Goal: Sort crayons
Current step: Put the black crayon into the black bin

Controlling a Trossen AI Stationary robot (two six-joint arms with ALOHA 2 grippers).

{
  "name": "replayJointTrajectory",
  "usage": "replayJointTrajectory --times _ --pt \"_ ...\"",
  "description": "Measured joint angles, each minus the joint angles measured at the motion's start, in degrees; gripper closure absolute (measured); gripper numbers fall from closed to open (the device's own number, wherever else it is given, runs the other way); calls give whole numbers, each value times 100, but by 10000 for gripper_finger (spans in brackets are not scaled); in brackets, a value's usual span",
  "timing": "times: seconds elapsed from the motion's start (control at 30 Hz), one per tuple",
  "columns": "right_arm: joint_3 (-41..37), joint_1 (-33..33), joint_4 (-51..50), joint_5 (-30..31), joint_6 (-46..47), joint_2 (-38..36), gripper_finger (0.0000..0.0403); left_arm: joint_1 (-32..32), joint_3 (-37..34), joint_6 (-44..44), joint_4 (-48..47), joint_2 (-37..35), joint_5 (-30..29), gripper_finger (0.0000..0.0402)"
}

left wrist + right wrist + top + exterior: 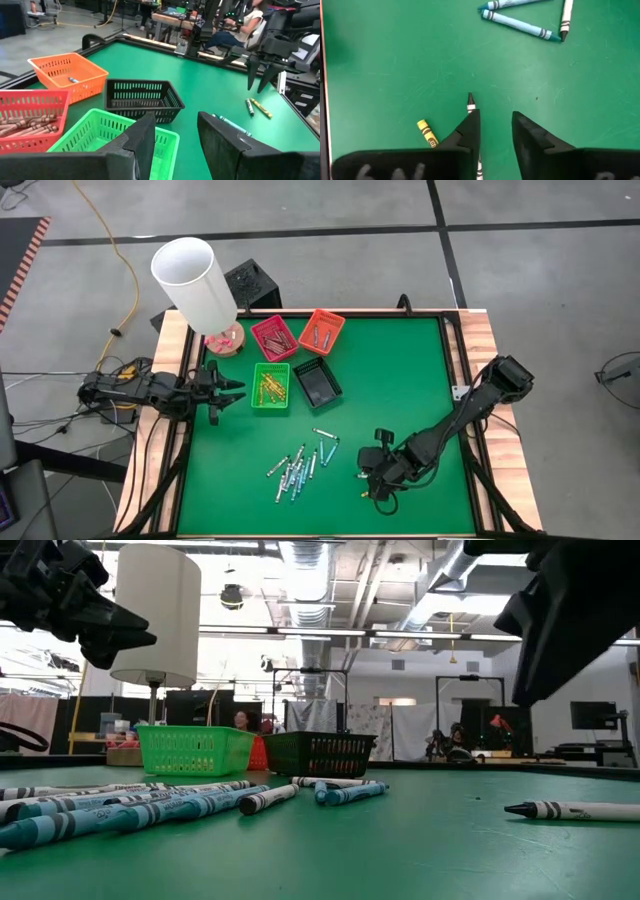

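Several crayons point(300, 465), light blue and grey-white, lie loose on the green mat near its near edge. A grey-white crayon point(470, 103) and a yellow crayon point(426, 133) lie under my right gripper point(495, 135). That gripper is open and hangs above them, clear of the mat point(260, 80). Yellow crayons lie in the green tray point(270, 387) and red-brown ones in the red tray point(274, 337). The orange tray point(321, 331) holds a few, and the black tray point(317, 382) stands beside the green one. My left gripper point(172, 145) is open and empty at the green tray's left side.
A lamp with a white shade point(195, 280) stands on a round wooden base point(225, 338) at the far left corner, next to the red tray. The mat has a raised dark rim point(455, 380). Bare mat point(400, 380) lies right of the trays. A person sits beyond the table point(235, 30).
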Motion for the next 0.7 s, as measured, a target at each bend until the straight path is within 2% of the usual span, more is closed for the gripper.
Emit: replayJointTrajectory --times 0.23,0.33,0.53,0.7 --pt "0 -7 6 -16 -2 17 249 0 0 -8 -12 0 -77 265" --pt "2 -24 72 -124 -108 195 244 0 0 -68 -44 0 -79 265" --pt "91 -112 373 -1048 -157 910 243 0 -4 -163 -165 0 -83 265" --pt "349 -118 190 -1131 -176 1208 242 0 -4 -164 -163 0 -184 265"
